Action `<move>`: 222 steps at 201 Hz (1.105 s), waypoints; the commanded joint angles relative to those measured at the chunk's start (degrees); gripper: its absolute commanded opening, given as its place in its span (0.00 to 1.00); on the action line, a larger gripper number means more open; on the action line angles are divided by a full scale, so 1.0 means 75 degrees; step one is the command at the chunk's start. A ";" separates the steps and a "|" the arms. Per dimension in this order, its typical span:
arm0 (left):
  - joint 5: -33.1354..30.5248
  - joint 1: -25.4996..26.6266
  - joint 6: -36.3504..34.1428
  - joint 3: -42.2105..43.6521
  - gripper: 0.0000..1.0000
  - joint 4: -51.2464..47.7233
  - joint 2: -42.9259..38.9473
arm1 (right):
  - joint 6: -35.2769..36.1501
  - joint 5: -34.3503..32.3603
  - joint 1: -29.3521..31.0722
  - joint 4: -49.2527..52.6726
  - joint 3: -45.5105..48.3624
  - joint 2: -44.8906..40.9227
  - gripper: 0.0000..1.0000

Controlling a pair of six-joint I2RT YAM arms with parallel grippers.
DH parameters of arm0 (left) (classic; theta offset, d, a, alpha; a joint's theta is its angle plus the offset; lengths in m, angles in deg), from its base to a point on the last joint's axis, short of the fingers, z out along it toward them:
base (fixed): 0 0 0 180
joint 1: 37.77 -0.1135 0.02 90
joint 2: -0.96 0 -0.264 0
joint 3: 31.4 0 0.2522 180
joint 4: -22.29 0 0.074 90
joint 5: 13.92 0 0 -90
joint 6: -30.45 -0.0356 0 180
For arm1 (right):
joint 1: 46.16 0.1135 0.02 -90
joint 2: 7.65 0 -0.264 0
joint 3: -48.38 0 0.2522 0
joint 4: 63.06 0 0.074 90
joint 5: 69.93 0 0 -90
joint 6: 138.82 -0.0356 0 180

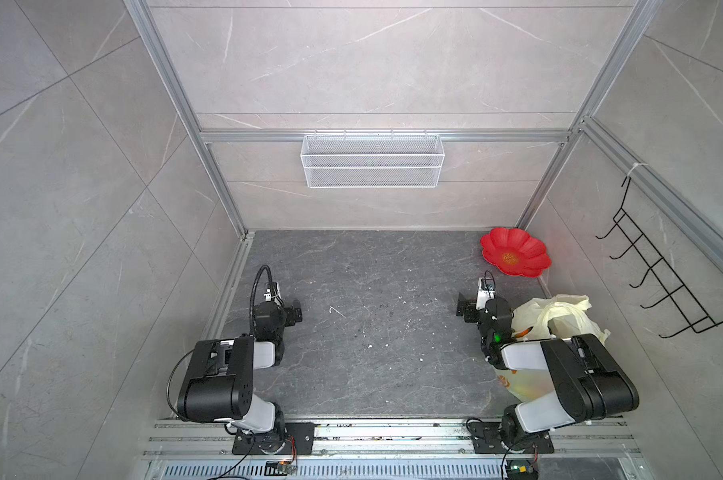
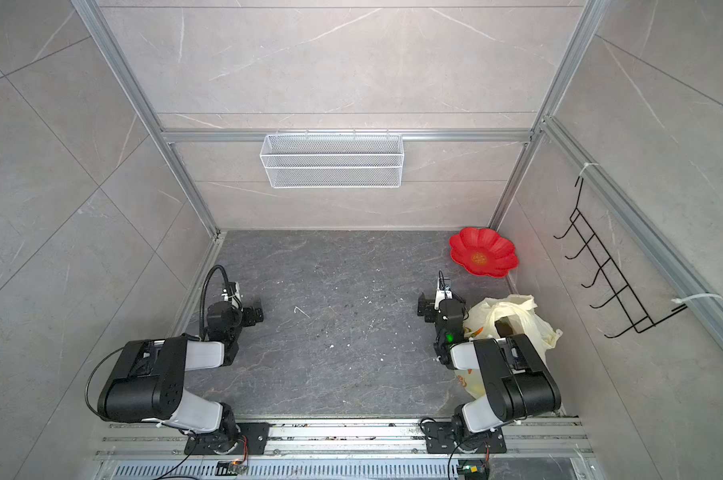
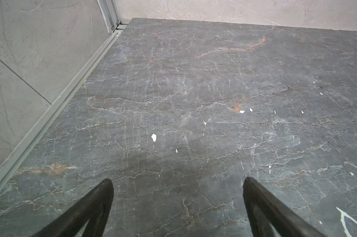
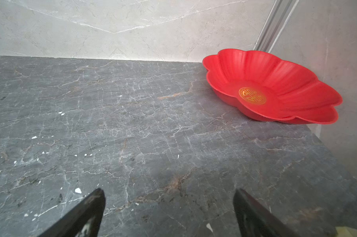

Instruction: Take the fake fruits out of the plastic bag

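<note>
The pale-yellow plastic bag (image 1: 567,309) (image 2: 513,309) lies crumpled by the right wall, partly under my right arm. Its handle loops stand up, and orange prints show on its side. The fake fruits are hidden inside it. My right gripper (image 1: 463,307) (image 2: 424,308) hovers just left of the bag and is open; the right wrist view shows only bare tabletop between its fingers (image 4: 169,190). My left gripper (image 1: 294,311) (image 2: 255,314) is at the table's left side, far from the bag. It is open over bare stone (image 3: 177,180).
A red flower-shaped plate (image 1: 530,245) (image 2: 497,245) (image 4: 255,67) sits in the far right corner. A white mesh basket (image 1: 372,160) hangs on the back wall and a black hook rack (image 1: 659,274) on the right wall. Walls close in the dark stone tabletop (image 1: 372,311).
</note>
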 commanded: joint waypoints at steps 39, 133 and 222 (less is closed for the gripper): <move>0.0119 -0.0032 -0.0059 -0.0162 1.00 0.0194 -0.0066 | 0.0027 0.0095 -0.0037 0.0106 -0.0132 0.0016 0.99; 0.0118 -0.0048 -0.0056 -0.0160 1.00 0.0181 -0.0066 | 0.0022 0.0093 -0.0031 0.0118 -0.0148 0.0016 0.99; 0.0128 0.0131 -0.0315 0.0143 1.00 0.0445 -0.0433 | 0.0110 0.0123 -0.0037 -0.0049 -0.0047 -0.0035 0.99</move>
